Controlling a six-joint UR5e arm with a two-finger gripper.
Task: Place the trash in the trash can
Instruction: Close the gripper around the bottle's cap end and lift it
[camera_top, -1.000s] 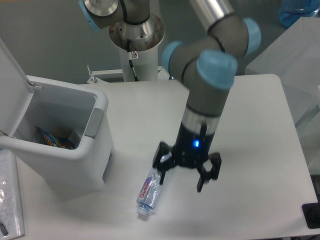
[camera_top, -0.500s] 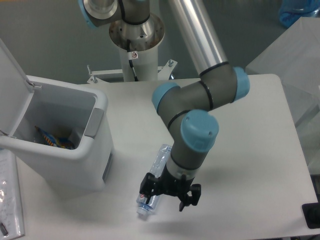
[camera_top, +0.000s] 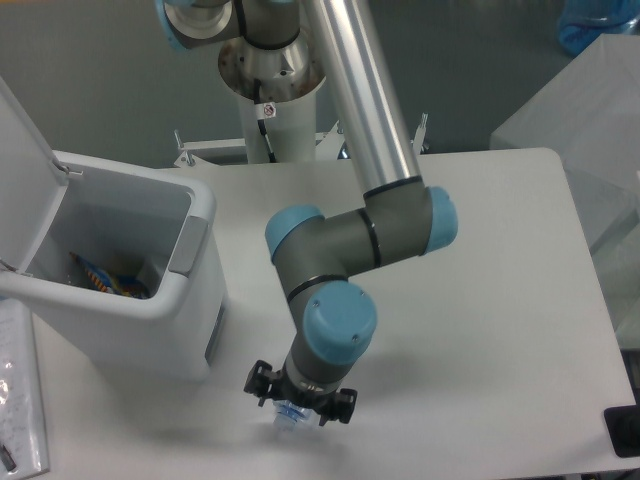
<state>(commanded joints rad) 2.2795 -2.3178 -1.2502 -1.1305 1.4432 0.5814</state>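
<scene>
White tabletop (camera_top: 500, 300), grey wall behind. White rectangular plastic bin (camera_top: 150, 290) far left, lid open. My pincer (camera_top: 297, 404) at bottom centre, fingers spread either side of crushed clear plastic bottle (camera_top: 291, 414), mostly hidden beneath.

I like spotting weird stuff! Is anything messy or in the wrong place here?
Only the bottle: it lies on the table instead of in the trash can, mostly hidden under the gripper. The can's lid is flipped open and colourful trash sits inside. Nothing looks spilled.
</scene>
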